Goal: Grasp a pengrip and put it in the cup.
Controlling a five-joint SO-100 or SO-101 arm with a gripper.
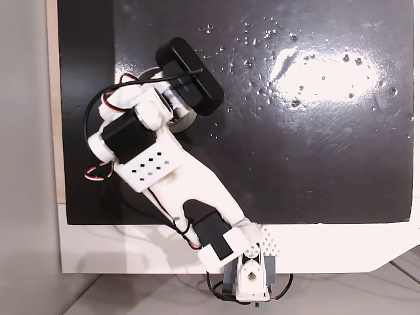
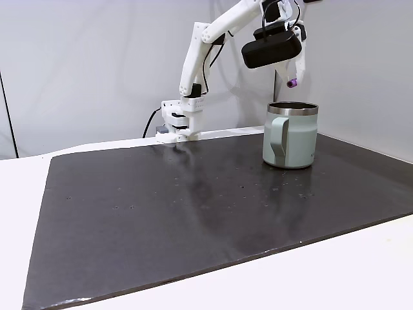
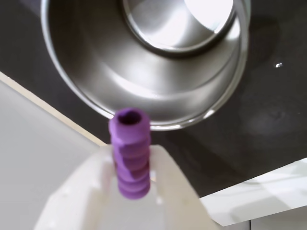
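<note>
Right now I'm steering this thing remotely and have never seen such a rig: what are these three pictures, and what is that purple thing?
The machine is a small white robot arm bolted at the table's edge, with a two-finger gripper at its end. One fixed view looks straight down on the arm and the black mat. The other fixed view looks across the table from the side, where the gripper hangs above the cup, a metal mug with a grey-green handle standing on the mat. The wrist view comes from a camera riding on the arm: it looks down past the white fingers into the cup's shiny inside. The purple thing is the pengrip, a small ribbed rubber tube, pinched between the fingers. It sits near the cup's rim, not yet in the cup.
</note>
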